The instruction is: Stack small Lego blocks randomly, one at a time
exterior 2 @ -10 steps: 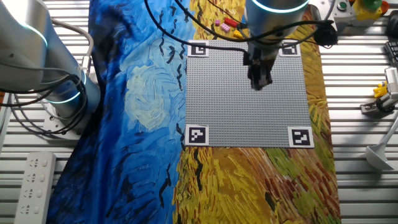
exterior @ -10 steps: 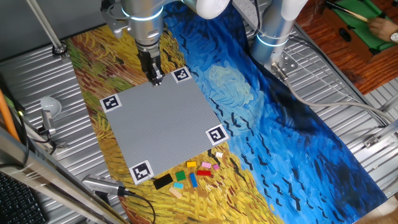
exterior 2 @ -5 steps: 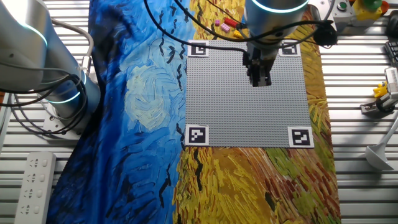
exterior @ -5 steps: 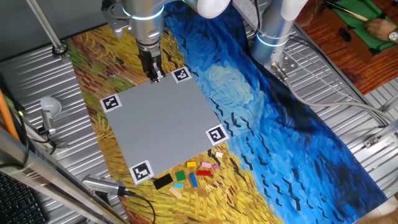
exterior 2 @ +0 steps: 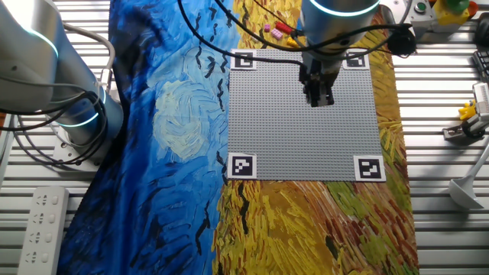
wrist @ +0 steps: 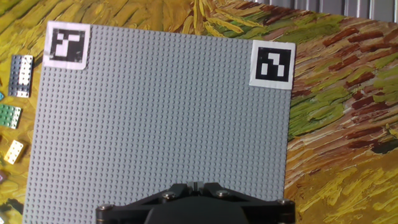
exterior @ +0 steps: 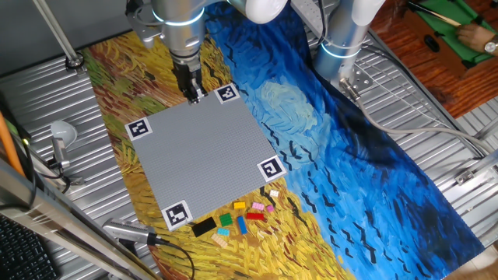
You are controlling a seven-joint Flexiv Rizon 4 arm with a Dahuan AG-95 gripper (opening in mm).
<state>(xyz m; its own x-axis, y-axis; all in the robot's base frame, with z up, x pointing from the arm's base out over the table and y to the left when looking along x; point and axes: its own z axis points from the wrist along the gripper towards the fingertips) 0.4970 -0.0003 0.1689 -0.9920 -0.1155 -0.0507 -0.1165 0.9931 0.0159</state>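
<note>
Hand view: two marker tags (wrist: 271,65), hand (exterior: 194,97) closed, holding nothing

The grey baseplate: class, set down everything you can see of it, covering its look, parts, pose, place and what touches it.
The grey baseplate is a large, flat square that looks like plastic, covered in even rows of small studs. A black-and-white marker tag sits at each of its four corners. It lies flat on the painted cloth, over the yellow field part. No brick stands on it; the small Lego blocks lie on the cloth beyond one edge. The gripper hangs over the opposite edge; it does not touch the plate.
</note>
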